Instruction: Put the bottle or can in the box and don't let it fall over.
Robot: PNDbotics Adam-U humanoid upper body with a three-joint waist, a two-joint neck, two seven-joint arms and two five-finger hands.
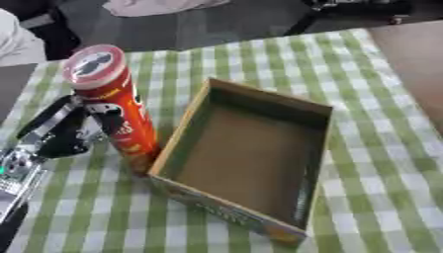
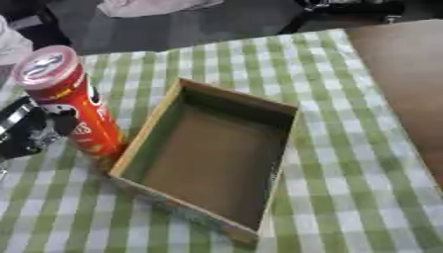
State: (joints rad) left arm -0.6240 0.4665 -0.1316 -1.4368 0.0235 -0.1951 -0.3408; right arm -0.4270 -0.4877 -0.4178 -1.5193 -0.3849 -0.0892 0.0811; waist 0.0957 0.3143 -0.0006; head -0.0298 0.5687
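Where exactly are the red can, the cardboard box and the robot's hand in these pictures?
red can [image 1: 121,108]: left eye view, middle of its red side wall.
cardboard box [image 1: 264,101]: left eye view, top of its far rim.
left hand [image 1: 65,136]: left eye view, black palm beside the can, with its fingers open at the can.

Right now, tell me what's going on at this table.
The robot's left hand is open beside a tall red can, which is upright on the green checked tablecloth. The can stands just outside the left wall of an open cardboard box, close against it. The box holds nothing, so the can has not yet gone in. The right hand is not in view.
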